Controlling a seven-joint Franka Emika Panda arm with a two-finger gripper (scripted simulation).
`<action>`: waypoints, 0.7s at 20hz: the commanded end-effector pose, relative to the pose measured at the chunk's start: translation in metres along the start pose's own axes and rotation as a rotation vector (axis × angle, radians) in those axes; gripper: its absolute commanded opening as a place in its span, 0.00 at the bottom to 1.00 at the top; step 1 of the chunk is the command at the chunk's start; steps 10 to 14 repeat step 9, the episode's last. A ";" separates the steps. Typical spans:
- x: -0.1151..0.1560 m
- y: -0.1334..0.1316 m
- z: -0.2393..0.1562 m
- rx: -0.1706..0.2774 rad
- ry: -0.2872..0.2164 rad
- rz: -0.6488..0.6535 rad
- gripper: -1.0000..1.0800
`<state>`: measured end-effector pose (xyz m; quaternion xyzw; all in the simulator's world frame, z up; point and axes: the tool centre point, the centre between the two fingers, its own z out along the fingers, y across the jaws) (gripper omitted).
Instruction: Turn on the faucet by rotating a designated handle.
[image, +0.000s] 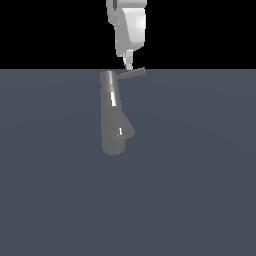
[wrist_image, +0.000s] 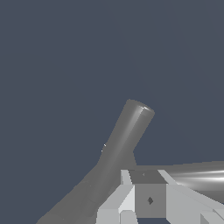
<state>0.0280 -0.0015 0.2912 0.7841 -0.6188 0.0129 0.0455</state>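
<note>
My claw (image: 129, 64) hangs at the handle (image: 132, 74) atop the faucet (image: 113, 115) on the floor (image: 200, 175) — fingers' spread I cannot tell. I judge I'm pushing; next calls for steady sideways pressure.

The tall grey metal faucet body (image: 112, 117) stands on the flat slate-blue floor (image: 200, 190), near the middle of the exterior view. From its top, the thin dark grey lever handle (image: 132, 74) sticks out toward the exterior view's right. The white robot gripper (image: 128, 64) comes down from above, its fingertips right at the handle, just beside the faucet's top. In the wrist view, the handle (wrist_image: 192, 177) sticks up just left of the gripper's fingers (wrist_image: 127, 199), with the faucet body (wrist_image: 127, 131) beyond them.
</note>
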 end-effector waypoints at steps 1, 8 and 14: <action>0.023 -0.001 0.011 -0.013 0.001 0.027 0.00; 0.047 -0.014 0.021 -0.016 0.001 0.037 0.00; 0.047 -0.014 0.021 -0.016 0.001 0.037 0.00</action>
